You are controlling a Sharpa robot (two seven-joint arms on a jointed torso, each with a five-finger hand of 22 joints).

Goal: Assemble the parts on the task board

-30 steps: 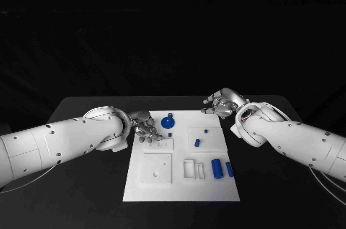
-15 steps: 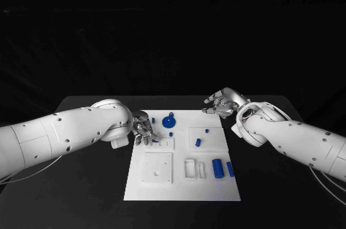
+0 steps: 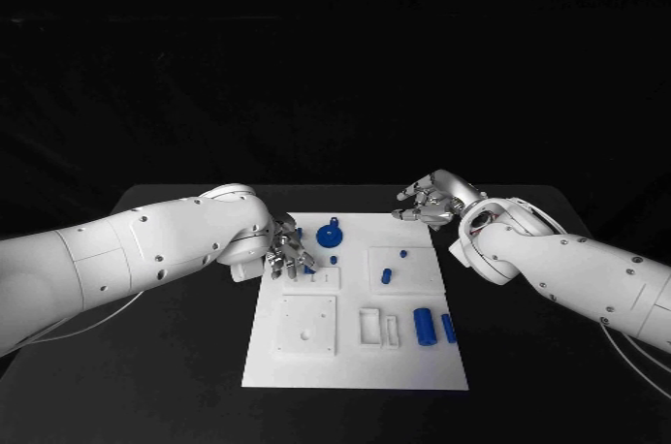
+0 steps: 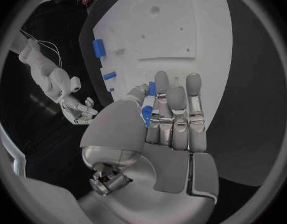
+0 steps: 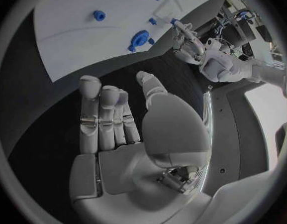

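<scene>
Small blue part (image 4: 147, 109) between left hand (image 4: 171, 119) thumb and fingers: mostly hidden, shape unreadable. Board (image 3: 420, 366) patch beneath left hand (image 3: 290, 255) covered in head view. Right hand (image 3: 436, 198) fingertip detail clear in right wrist view.

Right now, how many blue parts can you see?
8. One part in the left hand, a round one and two pegs beside it, two small ones right of those, two long ones nearest the robot. The hand may hide more.
</scene>
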